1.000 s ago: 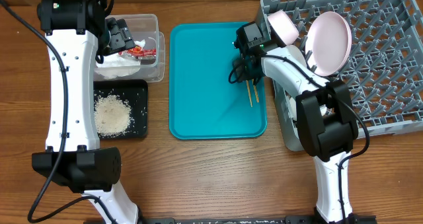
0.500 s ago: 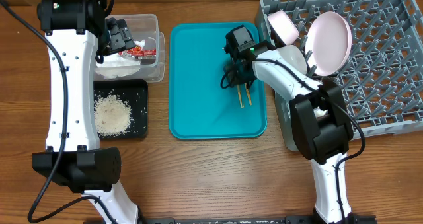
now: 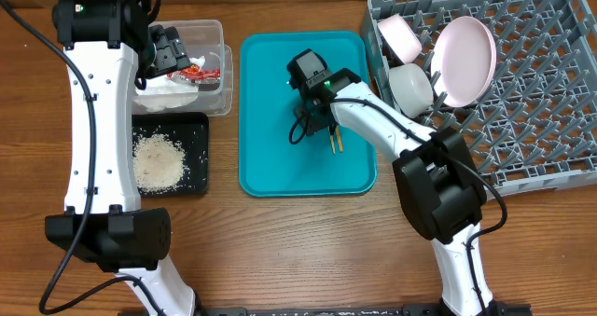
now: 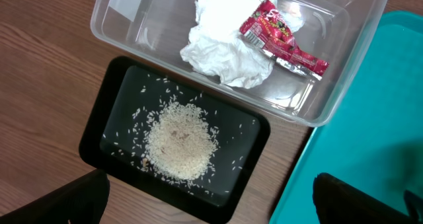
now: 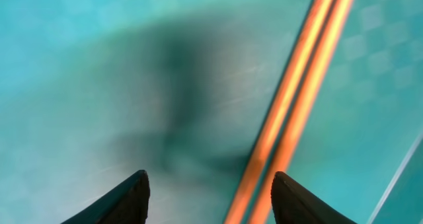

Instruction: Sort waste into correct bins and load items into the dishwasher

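Wooden tabletop (image 3: 280, 251): chopsticks (image 3: 334, 142) lie on teal tray (image 3: 270, 120), long axis near-far, between the open right jaws, close to one fingertip; right arm nearer; left jaws open, empty

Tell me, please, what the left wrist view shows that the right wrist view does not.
Only the left wrist view shows the clear tub holding the napkin and red wrapper, the black tray with rice grains, and the wooden table. Only the right wrist view shows the chopsticks close up, lying between the open fingers of the right gripper. Both show the teal tray.
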Action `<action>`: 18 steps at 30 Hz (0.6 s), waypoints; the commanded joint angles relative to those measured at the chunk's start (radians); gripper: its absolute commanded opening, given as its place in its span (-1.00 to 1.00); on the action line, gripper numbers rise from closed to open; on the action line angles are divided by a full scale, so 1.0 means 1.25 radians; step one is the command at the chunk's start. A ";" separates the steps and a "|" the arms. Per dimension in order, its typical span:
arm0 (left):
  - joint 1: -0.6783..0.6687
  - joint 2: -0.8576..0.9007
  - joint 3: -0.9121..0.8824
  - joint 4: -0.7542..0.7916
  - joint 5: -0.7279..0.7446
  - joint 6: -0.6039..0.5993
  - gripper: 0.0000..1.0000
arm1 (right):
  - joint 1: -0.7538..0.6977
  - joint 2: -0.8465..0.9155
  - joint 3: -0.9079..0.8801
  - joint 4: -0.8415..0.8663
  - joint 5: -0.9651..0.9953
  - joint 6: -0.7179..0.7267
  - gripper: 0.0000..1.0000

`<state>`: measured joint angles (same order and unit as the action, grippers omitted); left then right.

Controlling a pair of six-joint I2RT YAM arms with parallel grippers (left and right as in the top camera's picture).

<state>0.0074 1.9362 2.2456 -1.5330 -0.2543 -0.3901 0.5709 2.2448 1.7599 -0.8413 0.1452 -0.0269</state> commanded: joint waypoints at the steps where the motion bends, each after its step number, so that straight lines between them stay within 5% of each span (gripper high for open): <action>1: 0.004 0.006 0.005 0.001 0.001 -0.006 1.00 | -0.013 -0.039 0.032 0.008 0.028 0.000 0.24; 18: 0.004 0.006 0.005 0.001 0.001 -0.005 1.00 | -0.013 -0.008 0.029 0.040 -0.031 0.000 0.23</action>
<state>0.0074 1.9362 2.2456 -1.5330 -0.2543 -0.3901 0.5560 2.2448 1.7691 -0.7971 0.1375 -0.0265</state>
